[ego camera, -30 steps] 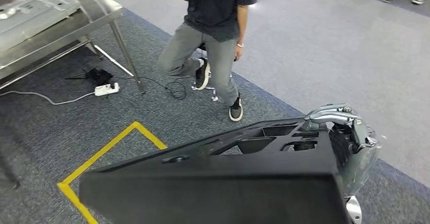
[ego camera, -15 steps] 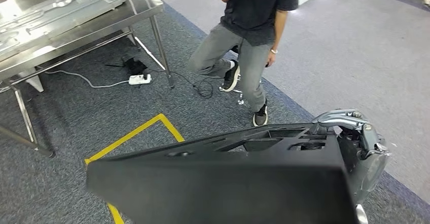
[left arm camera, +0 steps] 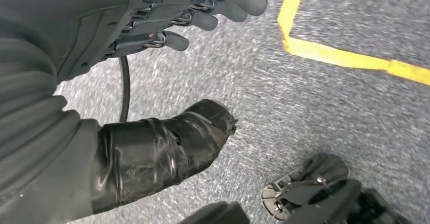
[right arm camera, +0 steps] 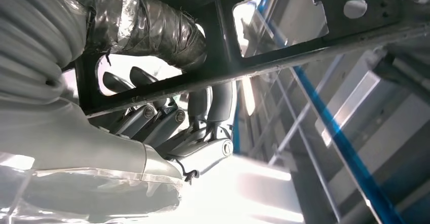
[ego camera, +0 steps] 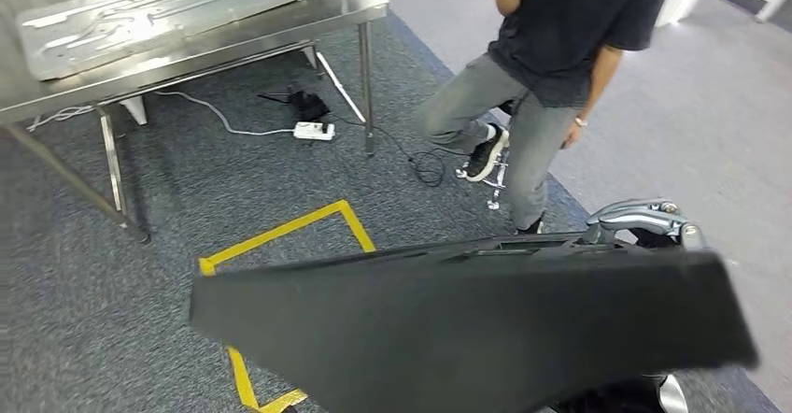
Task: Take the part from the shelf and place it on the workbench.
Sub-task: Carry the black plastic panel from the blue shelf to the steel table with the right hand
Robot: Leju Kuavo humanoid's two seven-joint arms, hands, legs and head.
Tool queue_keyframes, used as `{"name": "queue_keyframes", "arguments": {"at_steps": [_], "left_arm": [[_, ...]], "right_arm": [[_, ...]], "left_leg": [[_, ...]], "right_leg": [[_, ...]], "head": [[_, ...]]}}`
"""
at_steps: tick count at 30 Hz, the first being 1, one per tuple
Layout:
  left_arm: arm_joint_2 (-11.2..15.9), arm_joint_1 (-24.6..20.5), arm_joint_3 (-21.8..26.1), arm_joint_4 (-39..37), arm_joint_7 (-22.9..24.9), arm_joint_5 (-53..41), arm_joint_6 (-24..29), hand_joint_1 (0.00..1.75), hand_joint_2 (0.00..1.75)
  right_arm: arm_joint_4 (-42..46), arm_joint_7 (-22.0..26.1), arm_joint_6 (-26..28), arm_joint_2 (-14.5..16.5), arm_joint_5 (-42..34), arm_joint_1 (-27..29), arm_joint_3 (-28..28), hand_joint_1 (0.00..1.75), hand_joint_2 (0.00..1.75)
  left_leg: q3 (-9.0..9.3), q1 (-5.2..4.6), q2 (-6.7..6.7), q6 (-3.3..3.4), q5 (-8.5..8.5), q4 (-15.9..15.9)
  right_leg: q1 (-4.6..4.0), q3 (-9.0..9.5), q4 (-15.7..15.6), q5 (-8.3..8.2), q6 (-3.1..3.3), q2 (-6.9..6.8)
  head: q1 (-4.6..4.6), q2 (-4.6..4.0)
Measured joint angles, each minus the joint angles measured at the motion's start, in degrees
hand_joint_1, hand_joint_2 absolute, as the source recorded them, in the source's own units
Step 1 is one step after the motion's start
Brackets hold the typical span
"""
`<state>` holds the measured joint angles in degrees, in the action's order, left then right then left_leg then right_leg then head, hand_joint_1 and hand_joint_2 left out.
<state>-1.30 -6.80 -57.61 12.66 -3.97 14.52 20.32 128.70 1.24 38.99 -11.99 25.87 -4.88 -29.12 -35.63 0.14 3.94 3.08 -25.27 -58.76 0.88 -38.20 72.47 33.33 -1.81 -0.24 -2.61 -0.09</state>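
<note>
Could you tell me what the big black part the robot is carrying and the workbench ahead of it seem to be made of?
The black part looks like matte moulded plastic: dull, glare-free surface with formed recesses and cutouts, though painted metal cannot be ruled out. The workbench looks like stainless steel: bright brushed top with reflections and thin silvery legs.

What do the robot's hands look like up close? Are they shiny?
Partly. The left hand has a grey ribbed cover, dark grey fingers with silver pins, a thumb wrapped in glossy black tape, and a thin black cable behind it. The right hand has silvery-grey metal fingers, a thumb wrapped in shiny tape, and a pale ribbed cover.
</note>
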Motion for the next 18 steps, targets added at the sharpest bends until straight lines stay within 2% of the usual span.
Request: {"name": "queue_keyframes", "arguments": {"at_steps": [1, 3, 4, 5, 6, 7, 8, 9, 11, 12, 13, 14, 15, 16, 18], "left_arm": [[-0.11, 0.04, 0.00, 0.00, 0.01, 0.10, 0.02, 0.00, 1.75], [-0.38, 0.05, 0.00, 0.00, -0.22, 0.39, -0.29, 0.00, 1.75], [-0.51, -0.01, 0.00, 0.00, -0.39, 0.55, -0.52, 0.00, 1.75], [-0.60, -0.02, 0.00, 0.00, -0.58, 0.68, -0.75, 0.00, 1.75], [-0.63, 0.01, 0.00, 0.00, -0.73, 0.79, -0.92, 0.00, 1.75], [-0.63, 0.13, 0.00, 0.00, -0.83, 0.90, -1.06, 0.00, 1.75], [-0.62, 0.30, 0.00, 0.00, -0.95, 0.97, -1.18, 0.00, 1.75], [-0.62, 0.39, 0.00, 0.00, -1.05, 1.03, -1.27, 0.00, 1.75], [-0.66, 0.26, 0.00, 0.00, -1.26, 1.03, -1.35, 0.00, 1.75], [-0.69, 0.12, 0.00, 0.00, -1.33, 1.03, -1.37, 0.00, 1.75], [-0.71, 0.02, 0.00, 0.00, -1.35, 1.02, -1.34, 0.00, 1.75], [-0.73, 0.02, 0.00, 0.00, -1.33, 1.02, -1.29, 0.00, 1.75], [-0.73, 0.08, 0.00, 0.00, -1.30, 1.03, -1.24, 0.00, 1.75], [-0.73, 0.15, 0.00, 0.00, -1.26, 1.03, -1.18, 0.00, 1.75], [-0.73, 0.13, 0.00, 0.00, -1.24, 1.03, -1.11, 0.00, 1.75]], "right_arm": [[-0.03, 0.09, -0.02, -0.05, -0.24, -0.01, 0.02, 1.75, 1.75], [-0.06, 0.27, -0.07, -0.19, -0.59, -0.04, 0.10, 1.75, 1.75], [-0.08, 0.36, -0.09, -0.23, -0.69, -0.06, 0.15, 1.75, 1.75], [-0.11, 0.48, -0.10, -0.28, -0.77, -0.07, 0.20, 1.75, 1.75], [-0.17, 0.60, -0.10, -0.30, -0.84, -0.10, 0.25, 1.75, 1.75], [-0.24, 0.72, -0.11, -0.32, -0.93, -0.16, 0.29, 1.75, 1.75], [-0.32, 0.84, -0.16, -0.33, -0.98, -0.24, 0.32, 1.75, 1.75], [-0.38, 0.95, -0.24, -0.33, -1.02, -0.33, 0.33, 1.75, 1.75], [-0.45, 1.06, -0.50, -0.34, -1.06, -0.39, 0.33, 1.75, 1.75], [-0.48, 1.09, -0.61, -0.35, -1.03, -0.37, 0.33, 1.75, 1.75], [-0.51, 1.06, -0.69, -0.35, -0.97, -0.34, 0.33, 1.75, 1.75], [-0.54, 0.99, -0.73, -0.35, -0.86, -0.31, 0.33, 1.75, 1.75], [-0.56, 0.91, -0.74, -0.36, -0.72, -0.32, 0.33, 1.75, 1.75], [-0.56, 0.80, -0.73, -0.36, -0.58, -0.33, 0.33, 1.75, 1.75], [-0.55, 0.66, -0.72, -0.36, -0.42, -0.35, 0.34, 1.75, 1.75]], "left_leg": [[0.14, -0.03, 0.92, -0.03, -0.08, -0.07], [0.15, -0.01, 2.66, -0.24, -0.21, -0.29], [-0.04, 0.08, 3.40, -0.49, -0.19, -0.37], [-0.30, 0.23, 4.12, -0.81, -0.12, -0.39], [-0.56, 0.35, 4.89, -1.22, -0.01, -0.35], [-0.71, 0.50, 5.43, -1.60, 0.07, -0.27], [-0.87, 0.44, 4.80, -1.94, -0.06, -0.55], [-1.37, 0.31, 3.23, -2.24, -0.66, -1.62], [-4.11, 0.22, -1.14, -2.70, -3.40, -7.15], [-6.06, 0.35, -2.37, -2.91, -4.95, -10.75], [-7.69, 0.49, -2.92, -3.08, -5.95, -13.68], [-8.44, 0.58, -3.18, -3.20, -5.99, -14.91], [-8.04, 0.63, -3.42, -3.27, -5.04, -14.06], [-6.51, 0.65, -3.91, -3.26, -3.35, -11.25], [-2.42, 0.28, -6.62, -2.86, -0.59, -3.82]], "right_leg": [[0.00, 0.90, -2.87, -2.30, 0.23, 0.52], [0.19, 3.42, -9.71, -5.77, 0.76, 3.65], [0.25, 4.24, -11.89, -6.44, 0.91, 5.05], [0.23, 4.62, -12.91, -6.41, 1.03, 5.96], [0.13, 4.80, -13.29, -6.36, 1.12, 5.78], [0.18, 5.03, -13.47, -6.46, 1.31, 5.02], [0.24, 5.42, -13.83, -6.56, 1.56, 4.27], [0.36, 5.84, -14.19, -6.64, 1.87, 3.42], [0.29, 6.42, -14.59, -6.56, 2.39, 1.46], [0.18, 6.51, -14.57, -6.42, 2.57, 0.41], [0.10, 6.56, -14.55, -6.28, 2.65, -0.61], [0.06, 6.62, -14.52, -6.14, 2.67, -1.57], [0.07, 6.71, -14.49, -5.98, 2.60, -2.45], [0.07, 6.88, -14.45, -5.80, 2.48, -3.27], [-0.15, 7.33, -14.37, -5.33, 2.05, -4.71]], "head": [[0.01, 0.00], [-0.03, 0.00], [-0.02, 0.00], [-0.02, 0.00], [-0.01, 0.00], [0.02, 0.00], [0.01, 0.00], [-0.16, 0.00], [-0.50, 0.00], [-0.65, 0.00], [-0.65, 0.00], [-0.66, 0.00], [-0.67, 0.00], [-0.68, 0.00], [-0.69, 0.00]]}}
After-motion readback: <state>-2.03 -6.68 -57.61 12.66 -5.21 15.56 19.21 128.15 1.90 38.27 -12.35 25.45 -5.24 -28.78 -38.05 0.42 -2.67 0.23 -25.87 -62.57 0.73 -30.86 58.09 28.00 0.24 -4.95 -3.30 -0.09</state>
